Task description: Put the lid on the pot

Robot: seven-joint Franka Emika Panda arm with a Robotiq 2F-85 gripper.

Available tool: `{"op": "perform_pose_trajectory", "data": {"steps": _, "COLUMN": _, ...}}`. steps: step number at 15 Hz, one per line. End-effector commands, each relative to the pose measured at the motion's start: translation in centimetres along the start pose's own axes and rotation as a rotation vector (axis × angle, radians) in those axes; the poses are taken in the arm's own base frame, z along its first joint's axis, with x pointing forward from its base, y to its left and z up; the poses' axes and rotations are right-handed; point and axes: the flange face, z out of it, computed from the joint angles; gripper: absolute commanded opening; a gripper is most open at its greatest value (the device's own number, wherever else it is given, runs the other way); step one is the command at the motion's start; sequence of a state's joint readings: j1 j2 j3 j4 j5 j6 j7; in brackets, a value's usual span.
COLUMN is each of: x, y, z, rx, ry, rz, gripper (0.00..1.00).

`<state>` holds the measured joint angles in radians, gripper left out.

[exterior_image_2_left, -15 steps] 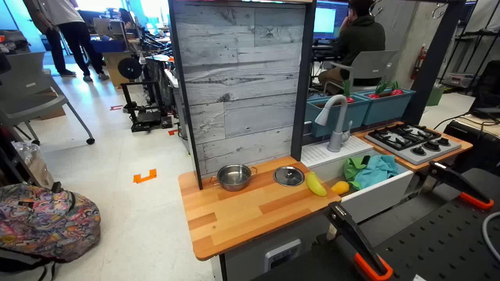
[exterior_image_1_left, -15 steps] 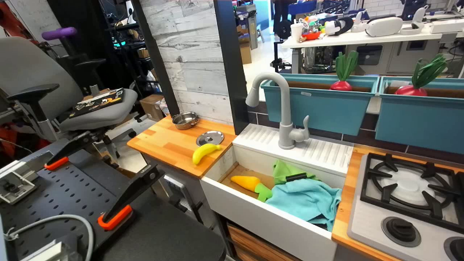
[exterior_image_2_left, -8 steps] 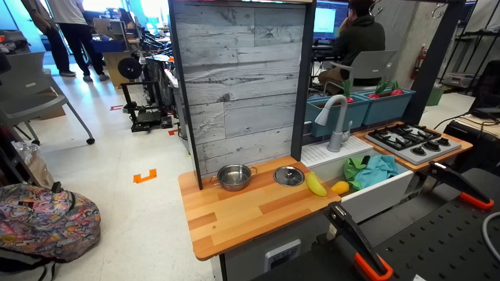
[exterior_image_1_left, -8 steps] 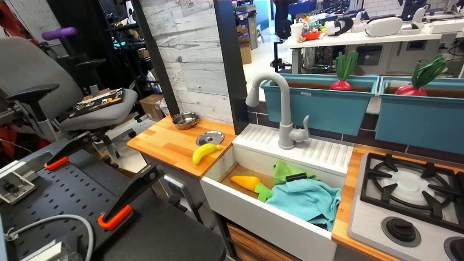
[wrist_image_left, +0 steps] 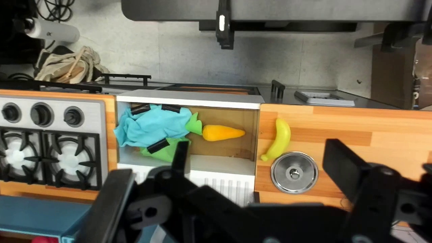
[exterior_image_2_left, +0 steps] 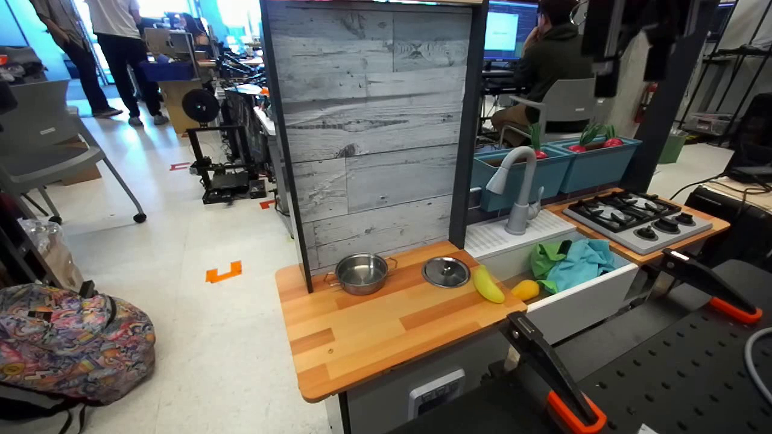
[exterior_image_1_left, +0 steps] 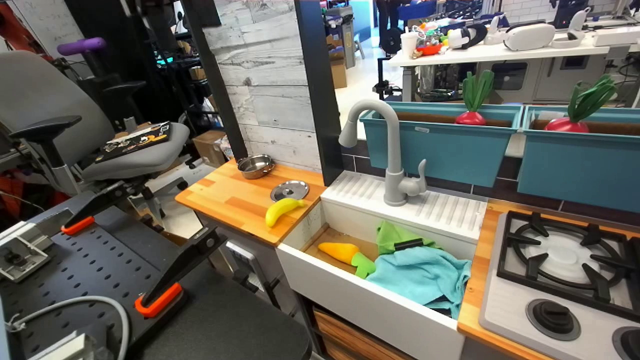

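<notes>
The small grey lid [exterior_image_1_left: 290, 191] lies flat on the wooden counter, knob up, in both exterior views [exterior_image_2_left: 445, 272] and the wrist view [wrist_image_left: 294, 172]. The pot [exterior_image_2_left: 362, 289] stands uncovered on the same counter beside the wall panel, also in an exterior view [exterior_image_1_left: 256, 174]. In the wrist view the pot is mostly hidden behind the right finger; a thin wire loop, perhaps its handle, shows there. My gripper [wrist_image_left: 258, 145] is wide open and empty, high above the counter and sink. It hangs at the top right in an exterior view [exterior_image_2_left: 630, 78].
A yellow banana [wrist_image_left: 279, 140] lies right against or very near the lid. The white sink [exterior_image_1_left: 370, 305] holds a toy carrot [exterior_image_1_left: 340, 252] and cloths [exterior_image_1_left: 420, 272]. A grey faucet [exterior_image_2_left: 522, 193] rises behind it. An upright wall panel [exterior_image_2_left: 374, 150] stands behind the pot.
My gripper and arm have come into both exterior views from the top edge. The lid, pot and banana have not moved.
</notes>
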<state>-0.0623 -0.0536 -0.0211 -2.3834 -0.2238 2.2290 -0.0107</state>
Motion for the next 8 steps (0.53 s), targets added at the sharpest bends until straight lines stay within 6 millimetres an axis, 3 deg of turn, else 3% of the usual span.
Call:
{"op": "perform_pose_trajectory", "data": {"steps": 1, "x": 5.6, "y": -0.4, "z": 5.9, "rx": 0.077, "ry": -0.030, "rz": 0.005, "gripper": 1.00}}
{"op": "perform_pose_trajectory", "data": {"steps": 4, "x": 8.5, "y": -0.9, "z": 10.7, "rx": 0.133, "ry": -0.086, "rz": 0.002, "gripper": 1.00}}
{"op": "perform_pose_trajectory", "data": {"steps": 5, "x": 9.0, "y": -0.4, "z": 11.1, "rx": 0.119, "ry": -0.129, "rz": 0.016, "gripper": 1.00}}
{"op": "perform_pose_trajectory", "data": {"steps": 6, "x": 6.9, "y": -1.1, "z": 10.1, "rx": 0.106, "ry": -0.094, "rz": 0.008, "gripper": 1.00}}
{"op": "perform_pose_trajectory", "data": {"steps": 8, "x": 8.3, "y": -0.9, "z": 11.9, "rx": 0.106, "ry": -0.116, "rz": 0.011, "gripper": 1.00}}
